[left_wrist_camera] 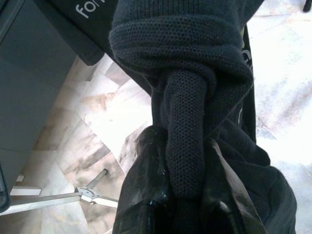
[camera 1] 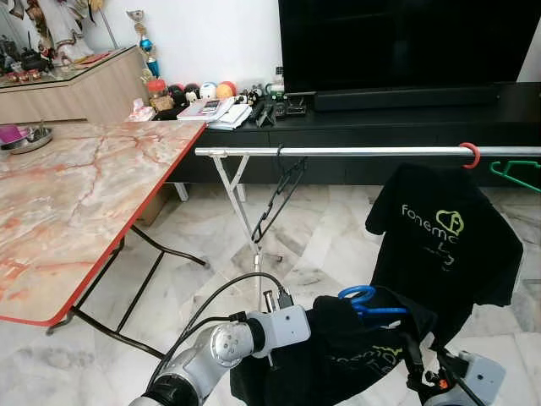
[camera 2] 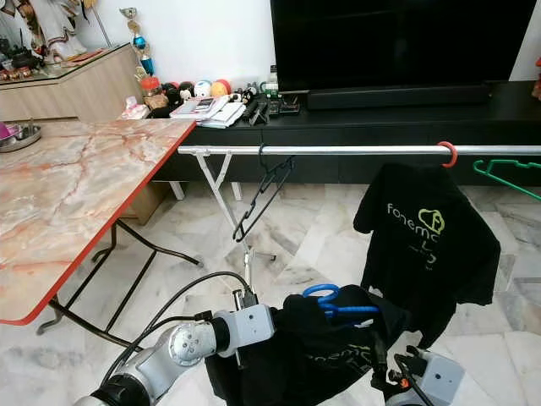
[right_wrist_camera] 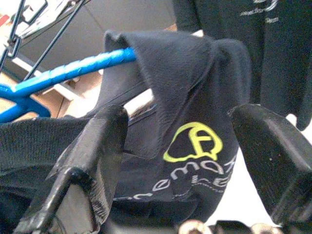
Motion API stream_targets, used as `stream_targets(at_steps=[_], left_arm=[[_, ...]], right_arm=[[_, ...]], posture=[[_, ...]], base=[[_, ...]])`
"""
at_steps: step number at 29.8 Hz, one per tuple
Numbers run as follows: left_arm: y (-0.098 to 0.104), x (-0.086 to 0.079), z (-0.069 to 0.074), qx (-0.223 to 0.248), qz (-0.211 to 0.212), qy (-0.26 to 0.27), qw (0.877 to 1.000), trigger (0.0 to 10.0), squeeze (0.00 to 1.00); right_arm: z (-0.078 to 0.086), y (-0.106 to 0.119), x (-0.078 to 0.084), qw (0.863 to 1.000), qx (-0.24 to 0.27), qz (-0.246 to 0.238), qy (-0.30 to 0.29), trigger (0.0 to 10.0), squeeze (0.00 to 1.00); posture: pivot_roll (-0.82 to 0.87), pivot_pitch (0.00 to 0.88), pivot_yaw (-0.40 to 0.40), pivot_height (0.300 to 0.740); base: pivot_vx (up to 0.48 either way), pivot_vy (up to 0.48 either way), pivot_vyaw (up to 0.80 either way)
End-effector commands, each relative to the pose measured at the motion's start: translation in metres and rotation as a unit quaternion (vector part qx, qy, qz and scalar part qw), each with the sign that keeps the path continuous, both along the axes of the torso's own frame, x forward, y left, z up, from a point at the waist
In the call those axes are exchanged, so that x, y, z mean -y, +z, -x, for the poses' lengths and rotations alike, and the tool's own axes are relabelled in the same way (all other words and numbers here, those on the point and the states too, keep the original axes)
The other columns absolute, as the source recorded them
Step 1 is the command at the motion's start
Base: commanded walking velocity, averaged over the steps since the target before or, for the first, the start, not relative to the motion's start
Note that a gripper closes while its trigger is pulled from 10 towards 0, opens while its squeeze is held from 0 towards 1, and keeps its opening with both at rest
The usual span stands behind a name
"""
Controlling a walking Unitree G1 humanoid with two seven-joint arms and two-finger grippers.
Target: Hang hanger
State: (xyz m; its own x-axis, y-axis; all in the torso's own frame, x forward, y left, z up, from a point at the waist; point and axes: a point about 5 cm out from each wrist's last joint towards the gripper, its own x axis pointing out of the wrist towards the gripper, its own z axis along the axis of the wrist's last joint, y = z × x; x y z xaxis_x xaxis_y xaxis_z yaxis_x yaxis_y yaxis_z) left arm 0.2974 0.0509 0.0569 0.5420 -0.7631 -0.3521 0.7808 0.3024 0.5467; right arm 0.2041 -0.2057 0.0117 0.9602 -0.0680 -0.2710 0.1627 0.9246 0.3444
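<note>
The blue hanger (camera 1: 365,301) with a black shirt (camera 1: 338,355) draped on it sits low, well below the rail (camera 1: 338,151) and toward its red-ring end, held up between the two arms. The left gripper (left_wrist_camera: 185,195) is clamped on a bunched fold of the shirt, the cloth pinched tight between its fingers. The right gripper (right_wrist_camera: 175,161) stands with its jaws wide either side of the shirt's shoulder where it folds over the hanger's blue bar; nothing is pinched there, so it looks to be supporting or about to grasp rather than holding.

On the rail hang an empty black hanger (camera 1: 279,199), a second black shirt (camera 1: 448,237) just under the red ring (camera 1: 470,155), and a green hanger (camera 1: 516,173) beyond it.

The step in hand seems to be the carry: the load is gathered but not yet raised. The next move calls for lifting the blue hook above the rail, over the free stretch between the black hanger and the ring, then lowering it on without the shirt sliding off
</note>
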Motion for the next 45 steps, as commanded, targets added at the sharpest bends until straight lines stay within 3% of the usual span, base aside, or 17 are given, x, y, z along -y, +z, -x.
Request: stream_targets(at_steps=[1, 11, 20, 21, 22, 23, 45], left_arm=[[0.009, -0.002, -0.006, 0.021, 0.009, 0.004, 1.0, 0.0, 0.0], [0.008, -0.002, -0.005, 0.021, 0.01, 0.004, 1.0, 0.0, 0.0], [0.008, -0.003, -0.005, 0.023, 0.008, 0.003, 1.0, 0.0, 0.0], [0.008, -0.003, -0.005, 0.023, 0.009, 0.002, 1.0, 0.0, 0.0], [0.008, -0.003, -0.005, 0.023, 0.009, 0.002, 1.0, 0.0, 0.0], [0.008, -0.003, -0.005, 0.023, 0.008, 0.003, 1.0, 0.0, 0.0], [0.006, -0.003, -0.002, 0.02, 0.004, -0.008, 1.0, 0.0, 0.0]], right_arm=[[-0.003, -0.004, -0.005, 1.0, -0.011, 0.006, 0.013, 10.0, 0.0], [-0.017, -0.002, 0.006, 0.999, -0.007, 0.031, -0.017, 10.0, 0.0], [-0.019, -0.007, 0.009, 0.998, -0.021, 0.042, -0.032, 10.0, 0.0], [-0.02, -0.007, 0.009, 0.998, -0.021, 0.041, -0.032, 2.9, 0.0], [-0.02, -0.007, 0.009, 0.998, -0.02, 0.041, -0.032, 2.9, 0.0], [-0.021, -0.007, 0.008, 0.999, -0.017, 0.04, -0.031, 0.0, 0.0], [-0.028, -0.011, 0.01, 0.998, -0.026, 0.054, -0.023, 0.0, 0.0]], posture=[[-0.01, 0.006, 0.105, 0.74], [-0.01, 0.002, 0.103, 0.74], [-0.01, 0.001, 0.103, 0.74], [-0.01, 0.001, 0.103, 0.74], [-0.01, 0.001, 0.103, 0.74], [-0.01, 0.001, 0.103, 0.74], [0.0, 0.0, 0.097, 0.74]], base=[[0.0, 0.0, 0.0], [0.0, 0.0, 0.0], [0.0, 0.0, 0.0], [0.0, 0.0, 0.0], [0.0, 0.0, 0.0], [0.0, 0.0, 0.0], [0.0, 0.0, 0.0]])
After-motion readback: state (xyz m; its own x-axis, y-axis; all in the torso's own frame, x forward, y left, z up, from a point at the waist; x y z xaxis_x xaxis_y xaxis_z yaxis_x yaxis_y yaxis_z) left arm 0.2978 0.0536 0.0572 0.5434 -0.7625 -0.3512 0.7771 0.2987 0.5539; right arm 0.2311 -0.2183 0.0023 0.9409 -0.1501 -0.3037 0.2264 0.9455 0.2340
